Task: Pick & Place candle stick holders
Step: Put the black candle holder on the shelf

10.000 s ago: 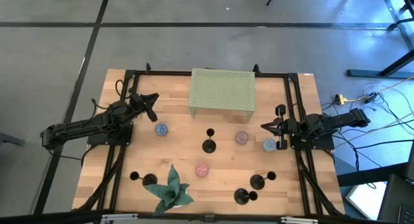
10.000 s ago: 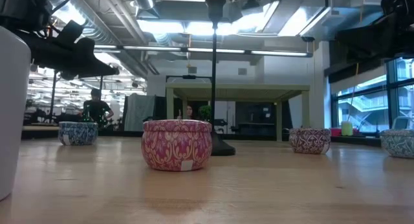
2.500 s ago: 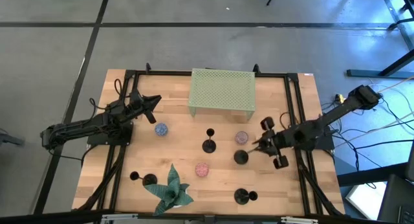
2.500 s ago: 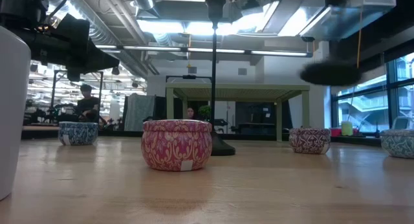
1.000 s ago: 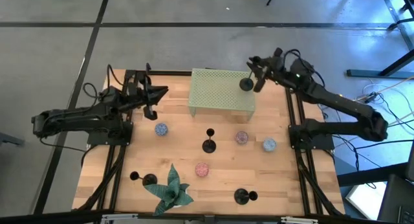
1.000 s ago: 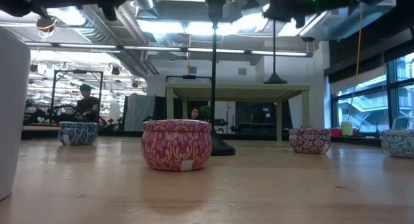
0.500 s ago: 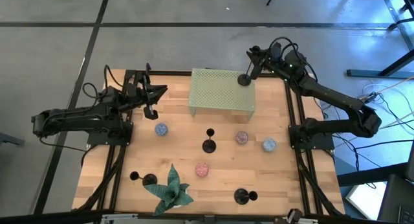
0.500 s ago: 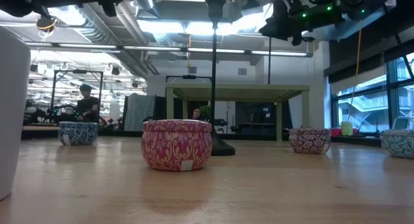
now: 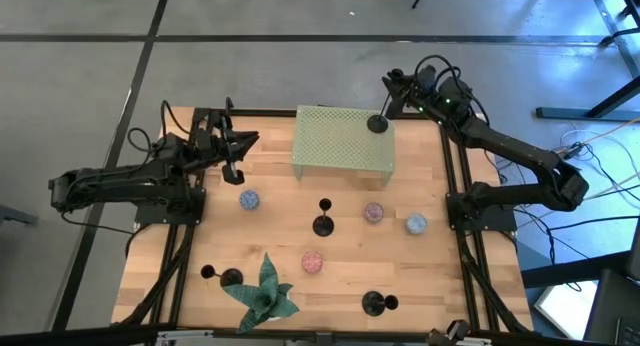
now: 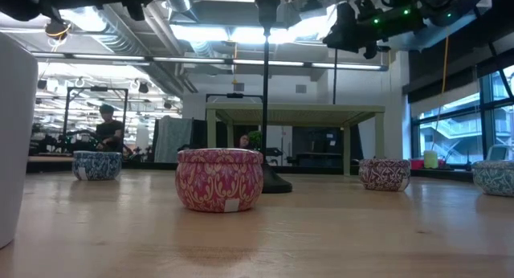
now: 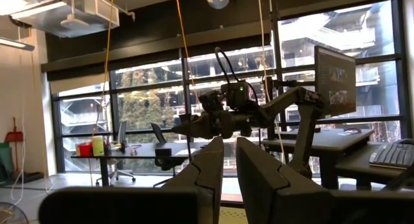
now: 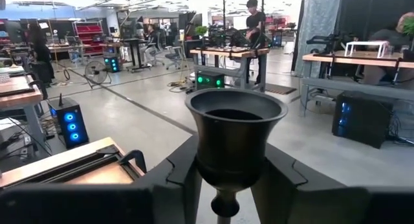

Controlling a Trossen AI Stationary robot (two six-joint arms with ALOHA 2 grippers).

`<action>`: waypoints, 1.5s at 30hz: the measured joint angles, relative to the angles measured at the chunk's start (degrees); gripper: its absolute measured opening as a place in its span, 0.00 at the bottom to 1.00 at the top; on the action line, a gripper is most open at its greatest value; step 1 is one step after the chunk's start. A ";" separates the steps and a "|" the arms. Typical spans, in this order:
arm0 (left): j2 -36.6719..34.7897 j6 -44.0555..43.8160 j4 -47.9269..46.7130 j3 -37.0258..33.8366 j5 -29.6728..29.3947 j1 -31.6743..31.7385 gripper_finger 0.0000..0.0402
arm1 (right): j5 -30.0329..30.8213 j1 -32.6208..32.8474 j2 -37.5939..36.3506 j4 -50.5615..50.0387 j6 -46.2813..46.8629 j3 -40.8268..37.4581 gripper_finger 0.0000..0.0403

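The left gripper (image 9: pixel 232 154), fingers nearly together and holding nothing, hangs over the worktop's (image 9: pixel 440 286) left rear. The right gripper (image 9: pixel 392 98) is above the green mesh stand's (image 9: pixel 342 138) far right corner, fingers either side of a holder (image 12: pixel 235 138) standing there; whether they grip it is unclear.

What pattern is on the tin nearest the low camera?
Pink-red floral print on cream, on the tin; clearest in the low view.
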 joint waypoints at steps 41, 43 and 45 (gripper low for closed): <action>0.00 0.00 -0.02 0.00 -0.02 0.00 0.09 | -20.97 7.09 -15.25 -5.28 -5.88 -0.04 0.59; 0.00 0.00 -0.02 0.00 0.00 0.00 0.09 | -25.89 9.83 -17.27 -9.05 -5.79 -0.04 0.59; 0.00 0.25 -0.02 0.02 0.01 0.00 0.09 | -30.84 12.95 -18.97 -13.89 -5.80 -0.04 0.59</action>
